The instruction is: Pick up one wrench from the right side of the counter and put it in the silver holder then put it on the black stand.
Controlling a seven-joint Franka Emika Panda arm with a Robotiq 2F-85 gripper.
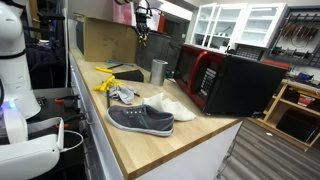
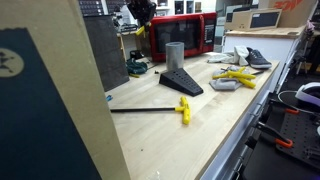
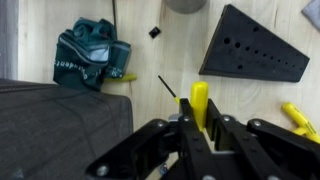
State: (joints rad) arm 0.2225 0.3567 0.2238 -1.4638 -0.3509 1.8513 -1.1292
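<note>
Gripper (image 3: pixel 193 125) high over counter (image 2: pixel 200 135), claw clamped, apparently on the slim yellow wrench (image 3: pixel 168 87). Carry step. Silver holder (image 3: pixel 185 4) at twelve o'clock, black stand (image 3: pixel 255 45) at two. Next: centre over holder, lower wrench in upright.

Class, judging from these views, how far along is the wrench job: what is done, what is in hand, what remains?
Done: a yellow-handled wrench appears lifted off the counter. In hand: the gripper is shut on its handle, held high. Left: placing it in the silver holder, then on the black stand, whose holes look empty.
</note>
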